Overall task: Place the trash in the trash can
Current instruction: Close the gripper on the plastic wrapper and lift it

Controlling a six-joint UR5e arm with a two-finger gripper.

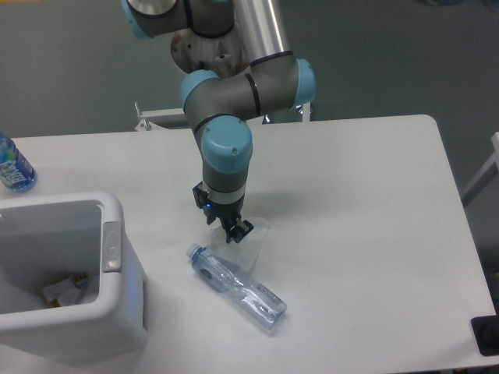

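Observation:
The crumpled whitish plastic wrapper (252,243) lies on the white table, partly hidden under my gripper (231,230). The gripper points straight down onto the wrapper's left part, its fingers drawn close together on the plastic. The crushed blue-tinted bottle (236,287) lies on its side just in front of the wrapper, its cap toward the trash can. It is apart from the gripper. The trash can (117,269), a large white bin with a grey handle patch, stands at the front left and holds some scraps.
An upright bottle with a blue label (12,167) stands at the table's far left edge, behind the bin. The table's right edge runs near a white frame (485,175). A dark object (486,335) sits at the front right corner.

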